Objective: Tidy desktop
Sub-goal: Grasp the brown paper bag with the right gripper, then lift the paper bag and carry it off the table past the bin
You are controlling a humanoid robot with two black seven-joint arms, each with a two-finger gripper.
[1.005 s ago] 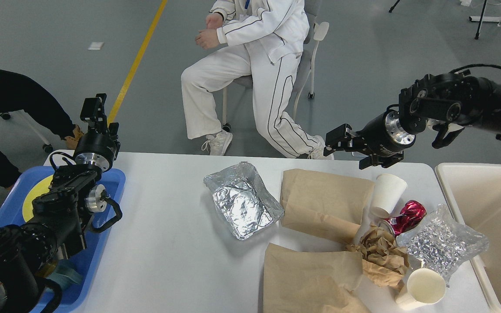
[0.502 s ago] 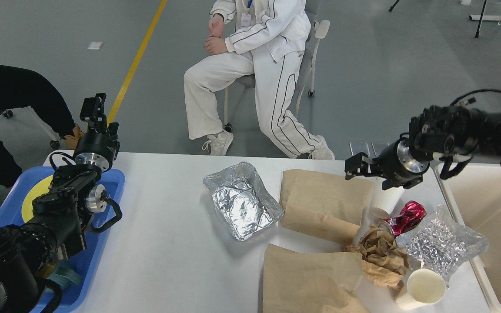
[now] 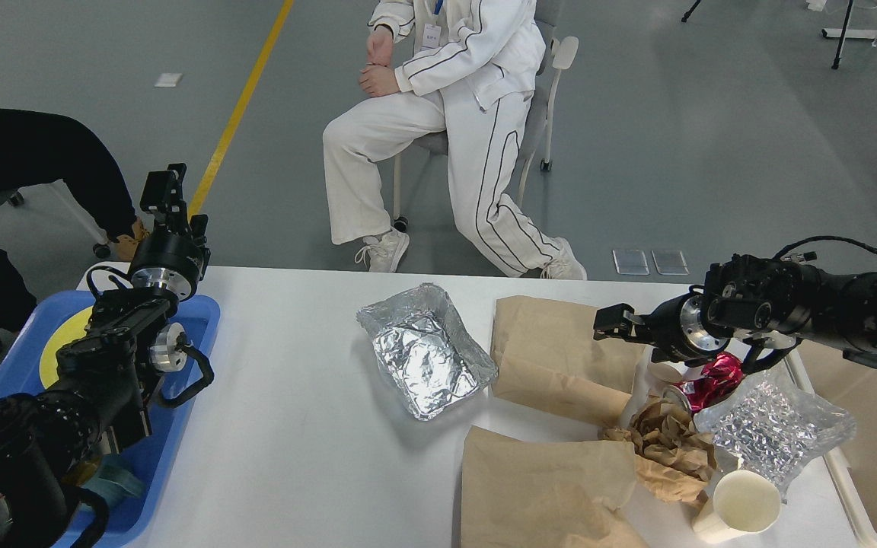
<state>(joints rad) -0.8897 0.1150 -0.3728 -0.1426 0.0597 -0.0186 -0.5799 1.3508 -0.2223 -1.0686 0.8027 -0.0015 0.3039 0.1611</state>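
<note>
A: Over the desk's right half, the right gripper has dropped from above the far edge down to just over the brown paper bag and the tipped white cup. A second ago it hung high and clear of the clutter.

B: Pincer state?

A: Open. It is dark and seen nearly end-on; nothing visible between the fingers.

B: Meaning for the tidy-up?

A: Judgement only: a pick is being lined up, probably the cup or the bag, with the beige bin off the right edge as the likely drop. Nothing cleared yet.

B: Left side?

A: Left gripper unmoved, raised over the blue tray at the left edge. Fingers open and empty.

B: Materials?

A: Desk: smooth white top, rounded corners, filling the lower view. Foil tray near the centre, crinkled and shiny, thin walls. Second brown bag at the near edge, creased and limp. Crumpled brown paper beside it. Crushed red can, dented metal. Clear crinkly plastic pack near the right edge. Another paper cup standing upright at the near right corner.
</note>
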